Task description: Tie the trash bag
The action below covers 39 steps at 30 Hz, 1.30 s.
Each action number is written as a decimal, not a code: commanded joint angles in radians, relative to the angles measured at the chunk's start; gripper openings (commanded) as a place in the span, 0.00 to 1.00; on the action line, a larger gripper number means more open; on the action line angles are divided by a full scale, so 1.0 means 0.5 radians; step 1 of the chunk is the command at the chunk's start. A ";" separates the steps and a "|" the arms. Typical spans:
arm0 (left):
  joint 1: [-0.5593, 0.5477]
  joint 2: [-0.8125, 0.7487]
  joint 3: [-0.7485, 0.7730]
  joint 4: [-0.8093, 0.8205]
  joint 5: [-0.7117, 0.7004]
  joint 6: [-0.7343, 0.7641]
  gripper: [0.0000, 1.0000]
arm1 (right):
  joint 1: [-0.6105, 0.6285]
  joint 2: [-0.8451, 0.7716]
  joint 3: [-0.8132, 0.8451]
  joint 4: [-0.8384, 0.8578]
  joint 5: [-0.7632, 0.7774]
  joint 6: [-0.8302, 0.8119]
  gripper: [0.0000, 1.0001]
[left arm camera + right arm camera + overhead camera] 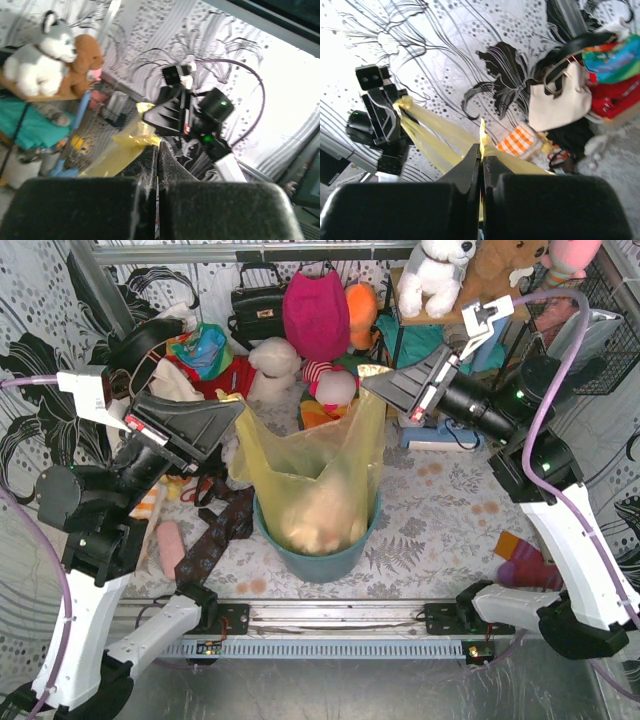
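The trash bag (312,455) sits in the teal bin (322,558), close to the middle of the near edge of the surface (440,510). The left gripper (238,406) is pinched tight on the bag's top left corner. The right gripper (368,380) is pinched tight on the top right corner. The two corners are held up high and far apart.

We read no text, brand, number or sign in any view. The small red-and-white strip (140,426) on the left hand (238,407) is too fine to resolve.
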 commanded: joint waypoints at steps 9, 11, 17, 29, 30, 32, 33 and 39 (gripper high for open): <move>0.006 0.130 -0.234 0.826 0.313 -0.448 0.00 | 0.020 0.293 0.199 0.753 -0.434 0.411 0.00; 0.006 0.111 -0.241 0.677 0.293 -0.374 0.01 | 0.026 0.250 0.098 0.733 -0.437 0.411 0.00; 0.007 -0.063 -0.294 0.209 0.159 -0.126 0.27 | 0.031 0.019 -0.302 0.375 -0.346 0.247 0.17; 0.007 -0.005 0.218 -0.655 -0.156 0.301 0.75 | 0.029 -0.106 -0.214 -0.124 -0.162 -0.156 0.59; 0.007 0.016 0.256 -0.695 -0.154 0.299 0.76 | 0.032 -0.106 -0.199 -0.124 -0.158 -0.170 0.60; 0.006 0.067 0.315 -0.728 -0.121 0.297 0.80 | 0.029 -0.103 -0.177 -0.107 -0.163 -0.182 0.62; 0.006 0.095 0.338 -0.737 -0.093 0.286 0.80 | 0.029 -0.099 -0.167 -0.089 -0.164 -0.181 0.62; 0.007 0.272 0.539 -0.943 0.046 0.221 0.80 | 0.029 -0.061 -0.049 -0.072 -0.162 -0.155 0.62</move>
